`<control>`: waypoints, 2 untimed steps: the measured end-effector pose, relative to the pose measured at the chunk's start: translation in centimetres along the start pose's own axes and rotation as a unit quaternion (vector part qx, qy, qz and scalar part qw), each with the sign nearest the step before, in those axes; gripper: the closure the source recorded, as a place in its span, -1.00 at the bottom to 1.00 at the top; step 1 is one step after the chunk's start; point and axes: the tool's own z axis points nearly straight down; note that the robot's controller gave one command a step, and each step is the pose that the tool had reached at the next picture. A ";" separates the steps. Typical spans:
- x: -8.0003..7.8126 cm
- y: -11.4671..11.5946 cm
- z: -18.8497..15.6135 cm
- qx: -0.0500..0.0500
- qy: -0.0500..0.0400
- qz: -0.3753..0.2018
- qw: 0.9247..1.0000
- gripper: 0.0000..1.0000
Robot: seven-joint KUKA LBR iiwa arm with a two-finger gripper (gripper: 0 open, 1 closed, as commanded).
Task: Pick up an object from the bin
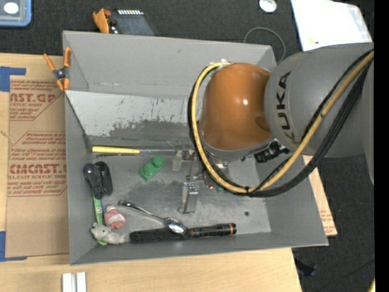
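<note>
Metal hand low over middle of grey metal bin, near small green plastic block, not touching it. Apart or together: cannot tell.

3 things lie nearest the jaws of the gripper. A metal spoon lies flat just below them, its bowl nearest and its handle running off to the left. A small green block sits to their left, apart. A black pen lies lengthwise under the spoon's bowl.
</note>
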 end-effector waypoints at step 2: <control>-1.0 -1.1 6.4 -0.001 -0.003 0.023 1.000 -1.00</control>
